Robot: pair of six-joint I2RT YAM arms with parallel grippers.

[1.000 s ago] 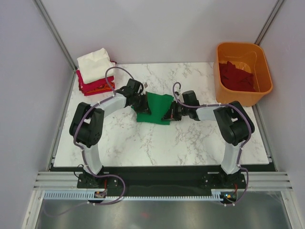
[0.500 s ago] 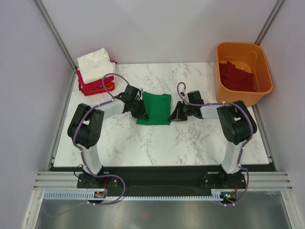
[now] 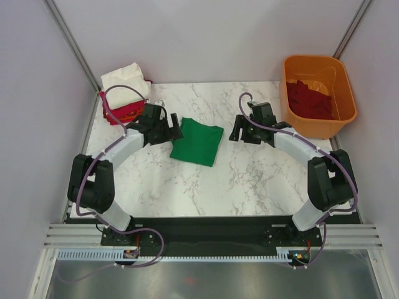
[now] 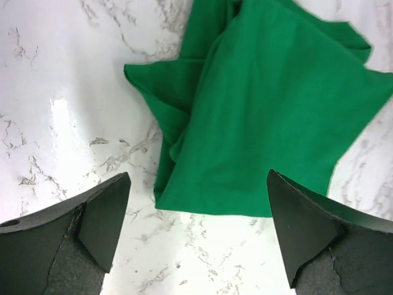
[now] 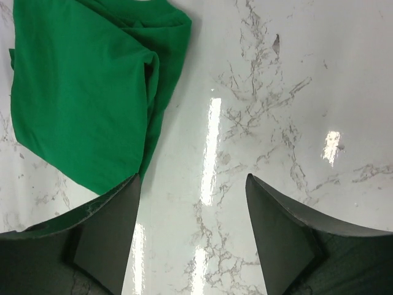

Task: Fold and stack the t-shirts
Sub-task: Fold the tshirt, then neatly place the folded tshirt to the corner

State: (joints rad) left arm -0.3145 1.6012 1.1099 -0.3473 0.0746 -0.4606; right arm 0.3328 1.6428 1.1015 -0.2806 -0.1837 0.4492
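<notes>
Marble-white counter (image 3: pixel 249 180) holds the folded bright green cloth t-shirt (image 3: pixel 197 142) mid-surface, between left and right jaws, both apart and empty. Soft, light, limp: likely best pinched through all layers at opposite folded edges.

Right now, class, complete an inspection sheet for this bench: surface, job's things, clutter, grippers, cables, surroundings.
Surface: marble table.
Job's things: green shirt folded mid-table; folded stack far left, white on top; dark red shirts in orange tub, far right.
Clutter: nothing seen.
Grippers: left gripper and right gripper open, flanking the green shirt, holding nothing.
Cables: purple cables along both arms.
Surroundings: grey walls; metal rail at near edge.
</notes>
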